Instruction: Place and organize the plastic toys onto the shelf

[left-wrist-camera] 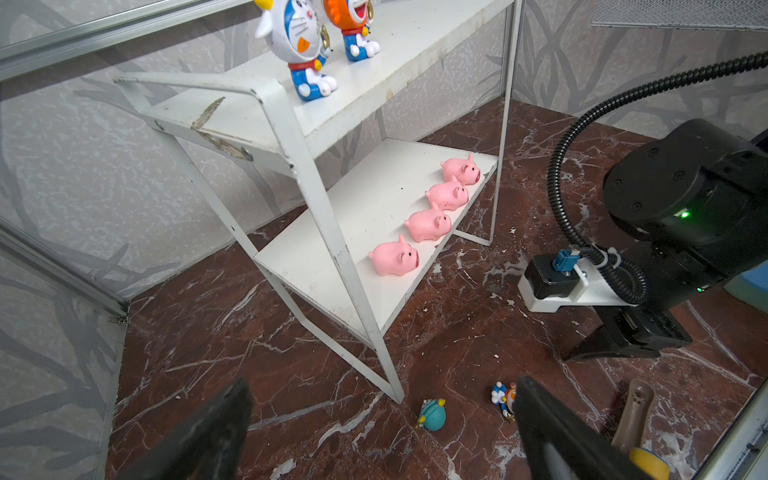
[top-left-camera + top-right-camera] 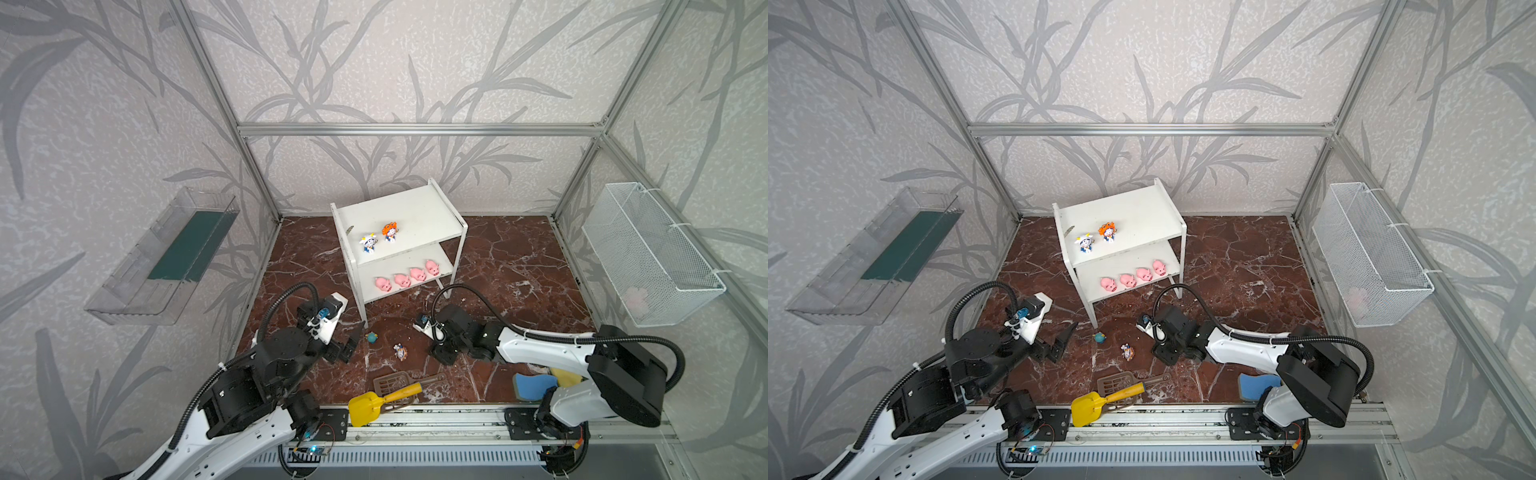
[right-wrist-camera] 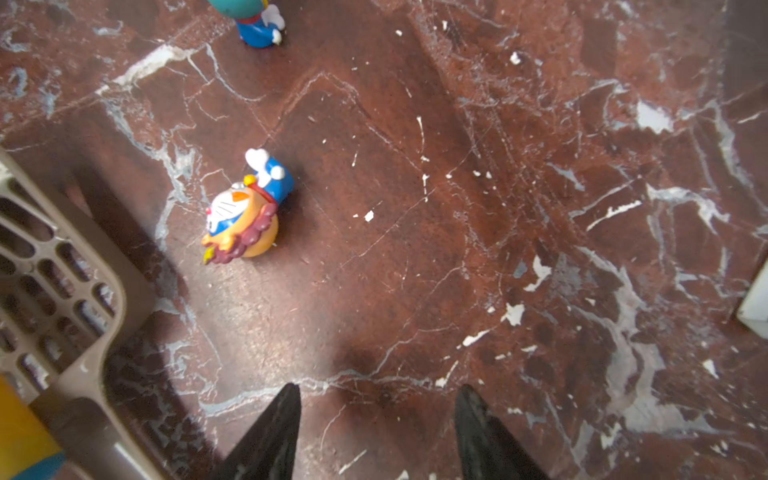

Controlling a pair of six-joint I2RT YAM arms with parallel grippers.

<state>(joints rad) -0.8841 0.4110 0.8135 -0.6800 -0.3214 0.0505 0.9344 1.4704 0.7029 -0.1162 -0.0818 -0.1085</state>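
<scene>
— Pink pigs [image 2: 405,279] line the shelf's [image 2: 415,205] lower board, sorted by kind; two figurines [image 2: 369,242] stand above. Rest?
— Teal figurine [image 1: 432,413] and brown figurine [image 3: 243,216] lie on the surface [image 2: 498,266]. Left hand [image 1: 382,386] gapes empty; right hand [image 3: 379,390], parted and empty, hovers near the brown.

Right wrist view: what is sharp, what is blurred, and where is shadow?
In the right wrist view the brown-maned figurine is sharp; the slotted scoop and the right gripper look soft; a shadow darkens the marble floor ahead of it.
</scene>
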